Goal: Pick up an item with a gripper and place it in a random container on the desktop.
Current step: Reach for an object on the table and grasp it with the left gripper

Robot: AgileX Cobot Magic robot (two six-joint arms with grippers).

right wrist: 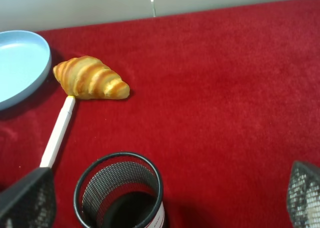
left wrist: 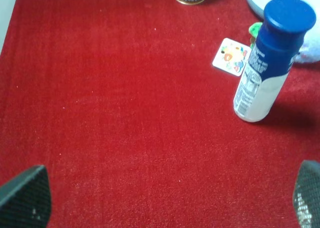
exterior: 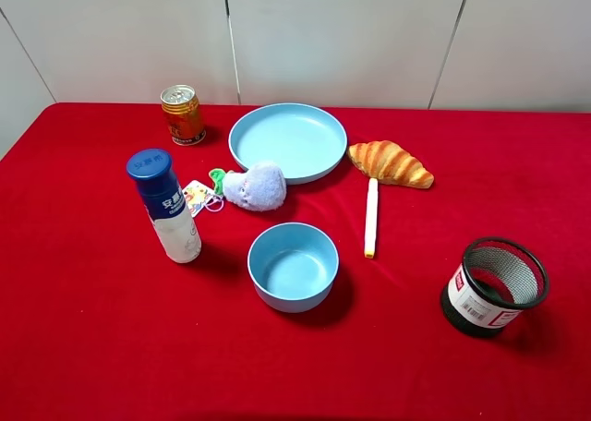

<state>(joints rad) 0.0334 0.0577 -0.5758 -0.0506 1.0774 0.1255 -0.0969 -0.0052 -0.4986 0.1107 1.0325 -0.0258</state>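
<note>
The tall white bottle [exterior: 166, 207] with a dark blue cap stands upright on the red cloth, left of the small deep light-blue bowl [exterior: 293, 266]. In the left wrist view the bottle [left wrist: 265, 63] stands ahead and off to one side of my left gripper [left wrist: 165, 203], whose fingertips [left wrist: 25, 195] are wide apart and hold nothing. My right gripper [right wrist: 165, 200] is also open and empty, high above the table on the near side of the black mesh cup [right wrist: 120, 193]. Neither gripper shows in the exterior high view. The bowl is out of both wrist views.
A wide light-blue plate [exterior: 287, 141] sits at the back, with an orange-gold can [exterior: 183, 114] to its left and a croissant [exterior: 390, 162] to its right. A grey plush toy [exterior: 257, 186] with a tag, a white stick [exterior: 371, 216] and the mesh cup [exterior: 492, 285] also lie on the cloth.
</note>
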